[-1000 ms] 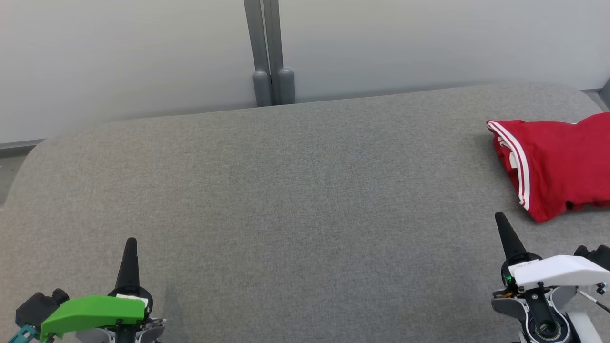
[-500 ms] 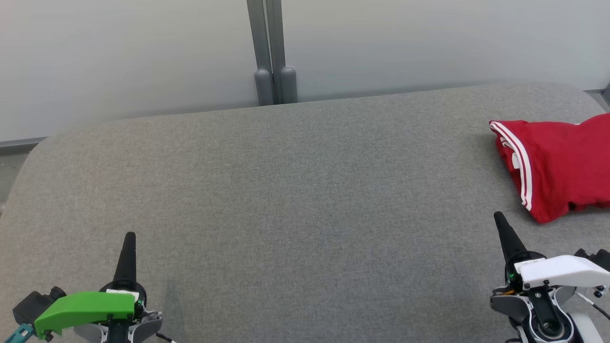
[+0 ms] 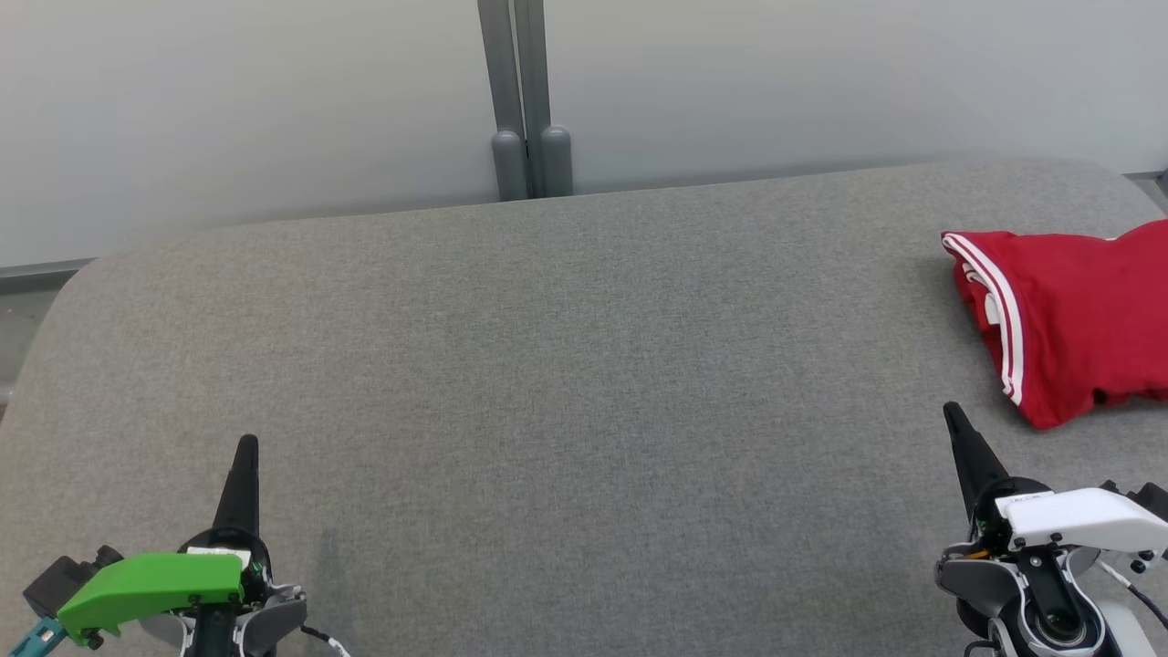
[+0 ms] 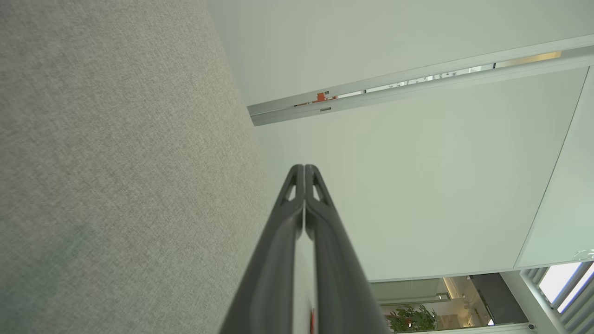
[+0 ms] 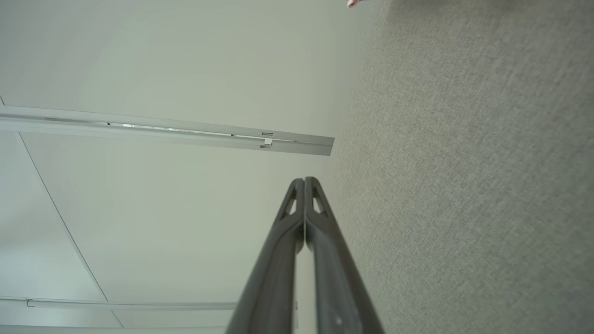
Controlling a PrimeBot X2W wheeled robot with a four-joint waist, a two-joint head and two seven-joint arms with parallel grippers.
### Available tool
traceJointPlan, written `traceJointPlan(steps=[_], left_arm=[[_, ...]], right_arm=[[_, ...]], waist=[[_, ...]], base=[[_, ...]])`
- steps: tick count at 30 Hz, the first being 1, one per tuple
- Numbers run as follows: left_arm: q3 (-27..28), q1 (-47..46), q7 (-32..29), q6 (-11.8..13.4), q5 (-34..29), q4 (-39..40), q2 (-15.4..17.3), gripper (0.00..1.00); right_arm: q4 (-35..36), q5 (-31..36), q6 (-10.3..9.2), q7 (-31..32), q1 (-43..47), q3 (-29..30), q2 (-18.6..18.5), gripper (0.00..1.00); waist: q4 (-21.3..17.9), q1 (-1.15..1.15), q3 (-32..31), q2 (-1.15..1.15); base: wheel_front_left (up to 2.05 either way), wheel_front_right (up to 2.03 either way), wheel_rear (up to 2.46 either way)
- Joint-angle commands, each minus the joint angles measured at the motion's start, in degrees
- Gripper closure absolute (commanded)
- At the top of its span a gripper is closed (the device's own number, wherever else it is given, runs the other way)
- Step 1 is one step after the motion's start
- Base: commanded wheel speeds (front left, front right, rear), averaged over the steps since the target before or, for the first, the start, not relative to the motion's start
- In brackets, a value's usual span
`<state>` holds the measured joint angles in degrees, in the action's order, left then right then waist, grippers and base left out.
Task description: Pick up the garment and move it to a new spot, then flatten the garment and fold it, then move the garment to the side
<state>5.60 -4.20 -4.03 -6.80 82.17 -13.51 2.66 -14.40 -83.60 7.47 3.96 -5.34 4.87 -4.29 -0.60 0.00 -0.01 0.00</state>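
1. At the right edge of the grey surface (image 3: 584, 383), the red garment (image 3: 1072, 319) lies folded, as it did a second ago; only the camera has drifted slightly.
2. Left gripper (image 3: 246, 449) and right gripper (image 3: 954, 418) stay pressed together and empty, the left far from the garment.
3. The task looks essentially finished.

We see a wide grey fabric-covered surface (image 3: 584, 365) spanning the frame, its far corners rounded at upper left and upper right, we find a red garment (image 3: 1077, 319) with white stripes lying folded on it at the right edge, partly cut off
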Motion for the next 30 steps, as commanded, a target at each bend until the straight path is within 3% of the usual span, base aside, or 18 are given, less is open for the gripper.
traceJointPlan(steps=[1,24,30], left_arm=[[0.36,-1.37,-0.34,-0.40,1.32,-0.01,0.35,1.00],[1.10,-2.47,-2.67,-0.88,10.42,-0.66,0.38,1.00],[1.07,-2.39,-2.73,-0.89,10.29,-0.65,0.37,1.00]], right_arm=[[0.52,-1.11,0.04,0.39,-0.99,0.37,0.10,1.00],[0.52,-8.91,0.04,2.79,-1.05,1.86,1.51,1.00],[0.51,-8.91,0.04,2.84,-1.04,1.86,1.46,1.00]], waist=[[0.04,0.00,0.01,0.00],[0.58,0.00,0.18,0.00],[0.60,0.00,0.19,0.00]], base=[[0.00,0.00,0.00],[0.00,0.00,0.00],[0.00,0.00,0.00]])
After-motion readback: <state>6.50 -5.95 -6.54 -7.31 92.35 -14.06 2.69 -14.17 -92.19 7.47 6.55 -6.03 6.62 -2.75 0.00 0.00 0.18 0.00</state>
